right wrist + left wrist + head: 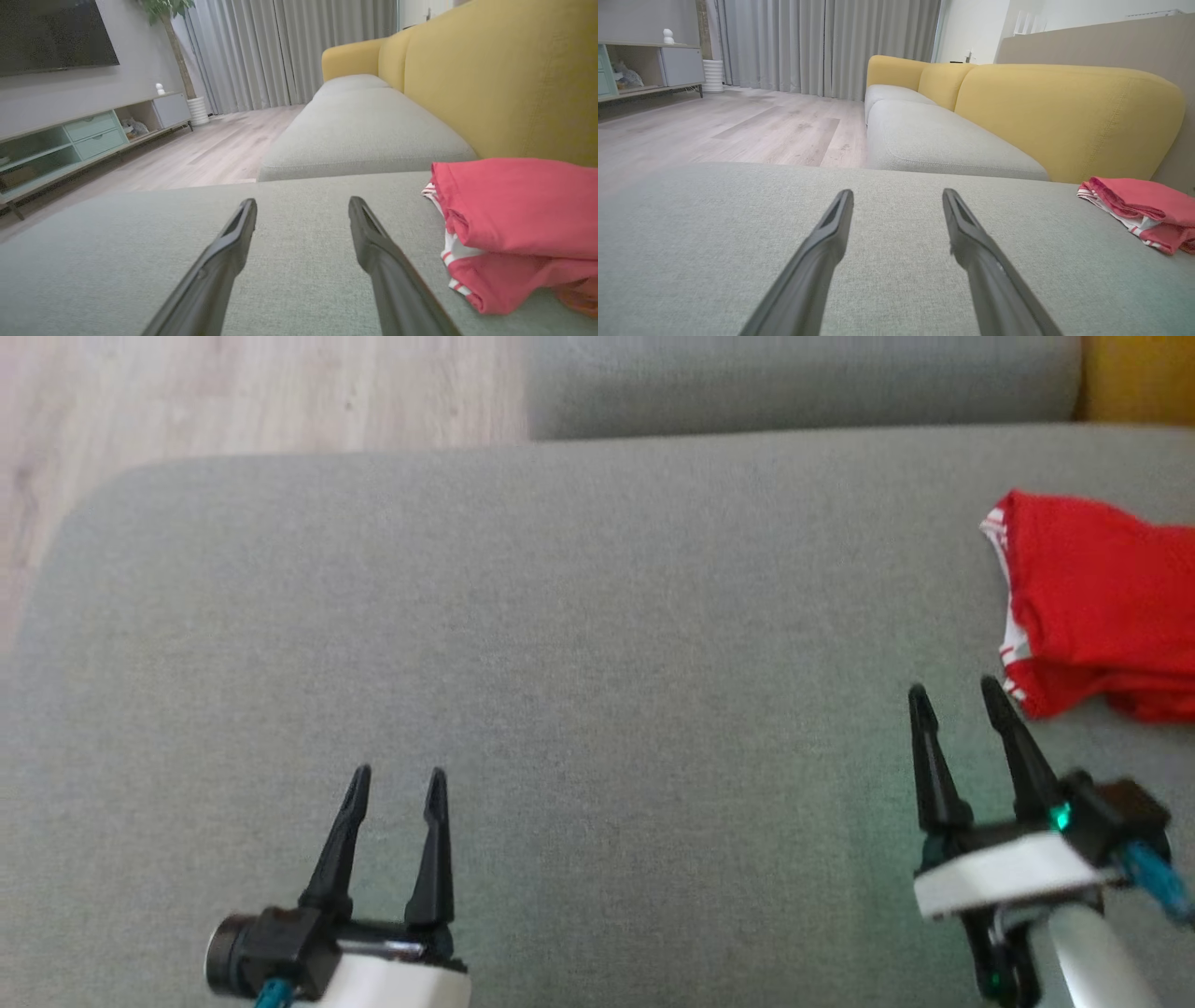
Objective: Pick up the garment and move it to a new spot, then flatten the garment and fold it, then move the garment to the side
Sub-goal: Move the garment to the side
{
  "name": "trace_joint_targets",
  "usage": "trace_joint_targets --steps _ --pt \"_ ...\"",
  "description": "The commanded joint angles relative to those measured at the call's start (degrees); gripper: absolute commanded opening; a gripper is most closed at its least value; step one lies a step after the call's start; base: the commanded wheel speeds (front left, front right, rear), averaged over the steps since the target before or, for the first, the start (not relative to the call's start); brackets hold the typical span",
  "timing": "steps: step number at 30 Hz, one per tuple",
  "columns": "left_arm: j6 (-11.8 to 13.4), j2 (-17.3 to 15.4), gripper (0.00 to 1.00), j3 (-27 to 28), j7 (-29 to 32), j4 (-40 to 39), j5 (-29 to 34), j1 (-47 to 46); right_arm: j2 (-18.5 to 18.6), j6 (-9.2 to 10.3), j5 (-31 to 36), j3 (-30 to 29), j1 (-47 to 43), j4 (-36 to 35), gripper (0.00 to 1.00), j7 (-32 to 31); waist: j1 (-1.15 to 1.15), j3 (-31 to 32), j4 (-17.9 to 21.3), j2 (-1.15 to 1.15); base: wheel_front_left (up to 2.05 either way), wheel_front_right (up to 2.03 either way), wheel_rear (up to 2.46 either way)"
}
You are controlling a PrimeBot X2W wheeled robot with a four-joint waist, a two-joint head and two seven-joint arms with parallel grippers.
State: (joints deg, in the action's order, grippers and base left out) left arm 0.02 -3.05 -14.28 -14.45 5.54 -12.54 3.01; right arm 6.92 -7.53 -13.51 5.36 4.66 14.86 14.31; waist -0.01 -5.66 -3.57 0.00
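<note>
Lying folded near the right edge of the grey sofa cushion (560, 663), the red garment (1102, 607) seems already set aside. The left claw (400, 774) and right claw (954, 691) are spread, empty; the right one should draw back without catching the folds.

Matching left claw (400, 772) and right claw (954, 687), each two long tapered black fingers (338, 849) on a black mount (289, 938), white wrist housing (1008, 873), teal cable (1153, 875), green light (1060, 819) at right wrist, pale forearm (1097, 952)
</note>
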Motion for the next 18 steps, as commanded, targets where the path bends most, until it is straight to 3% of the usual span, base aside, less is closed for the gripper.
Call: trace_joint_targets --steps 1,9,18 --pt "0.18 0.17 1.0 2.49 -0.55 -1.34 -0.49 -0.54 -0.49 0.04 1.11 0.15 -1.54 -3.68 1.0 0.66 0.01 2.16 -0.72 0.0 0.0 0.0 0.0" --pt "0.48 0.17 1.0 4.52 -0.55 -1.28 -0.22 3.42 -3.57 0.04 4.3 -2.12 -12.46 -11.56 1.0 0.68 0.01 5.32 0.47 0.0 0.0 0.0 0.0" --pt "1.3 0.17 1.0 5.42 -0.55 -2.23 -0.21 4.24 -3.99 0.04 4.61 -2.05 -13.92 -11.88 1.0 0.68 0.01 5.72 1.28 0.0 0.0 0.0 0.0"
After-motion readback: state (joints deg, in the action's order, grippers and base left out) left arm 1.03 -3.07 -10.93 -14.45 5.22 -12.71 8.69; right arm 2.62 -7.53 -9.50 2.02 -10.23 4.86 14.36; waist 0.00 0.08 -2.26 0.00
